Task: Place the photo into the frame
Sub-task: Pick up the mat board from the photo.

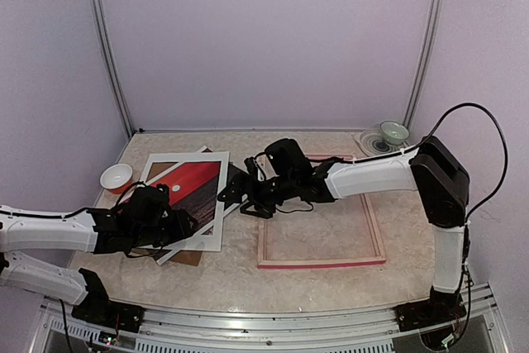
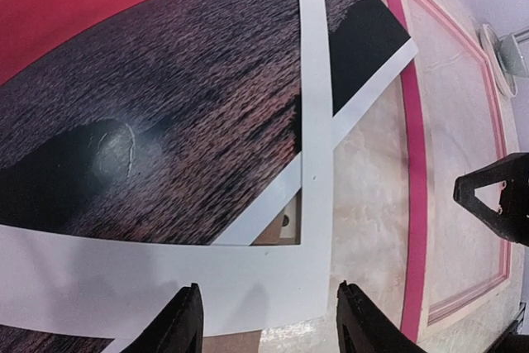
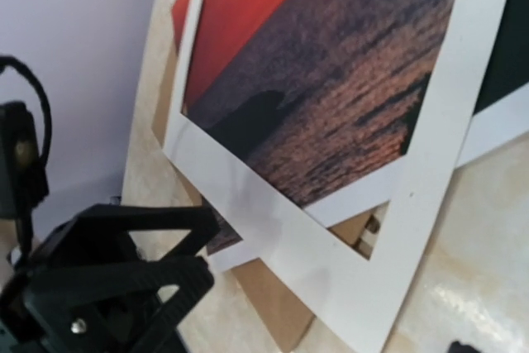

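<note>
Here the left gripper [image 2: 269,313], fingers parted and empty, is poised over the near border of the white mat [image 2: 314,121], which overlies the photo [image 2: 165,80] just ahead, probably to lift the mat clear. Farther on, the right gripper [image 1: 240,200], spread wide, flanks the stack's corner. The empty frame [image 2: 413,163] lies right of both sets of fingers.

Mat [image 1: 207,239] on photo [image 1: 187,179], both on backing board [image 1: 188,258]; frame [image 1: 322,262] at stack's 3 o'clock.
</note>
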You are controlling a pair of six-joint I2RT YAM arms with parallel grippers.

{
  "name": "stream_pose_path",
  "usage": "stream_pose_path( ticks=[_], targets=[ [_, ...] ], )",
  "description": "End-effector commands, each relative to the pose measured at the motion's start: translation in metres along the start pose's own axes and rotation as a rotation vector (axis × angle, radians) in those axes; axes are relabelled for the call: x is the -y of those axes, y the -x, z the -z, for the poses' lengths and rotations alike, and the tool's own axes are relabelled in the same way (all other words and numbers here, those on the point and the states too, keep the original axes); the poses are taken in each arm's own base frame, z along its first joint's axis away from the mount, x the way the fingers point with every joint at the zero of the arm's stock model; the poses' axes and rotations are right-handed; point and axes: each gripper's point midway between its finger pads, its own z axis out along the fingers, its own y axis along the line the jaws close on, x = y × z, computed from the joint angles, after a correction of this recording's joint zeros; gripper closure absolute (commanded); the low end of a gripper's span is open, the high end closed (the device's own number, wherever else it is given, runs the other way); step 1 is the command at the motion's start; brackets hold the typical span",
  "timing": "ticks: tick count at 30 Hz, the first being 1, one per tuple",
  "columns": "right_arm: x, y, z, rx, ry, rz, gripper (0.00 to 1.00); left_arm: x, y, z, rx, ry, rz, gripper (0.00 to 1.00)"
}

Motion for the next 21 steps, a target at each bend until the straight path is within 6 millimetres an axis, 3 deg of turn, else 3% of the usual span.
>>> stream_pose_path(
  ticks=[1, 9, 21],
  targets=[
    [0.014, -0.012, -0.025, -0.031, -0.066, -0.057, 0.05, -0.014, -0.011, 0.002, -0.019, 0.000, 0.060, 0.49],
    [0.030, -0.023, -0.056, -0.065, -0.119, -0.107, 0.05, -0.030, -0.037, -0.005, -0.079, 0.039, 0.066, 0.66],
    [0.044, -0.024, -0.080, -0.085, -0.161, -0.159, 0.04, -0.044, -0.054, -0.017, -0.125, 0.089, 0.048, 0.71]
  ],
)
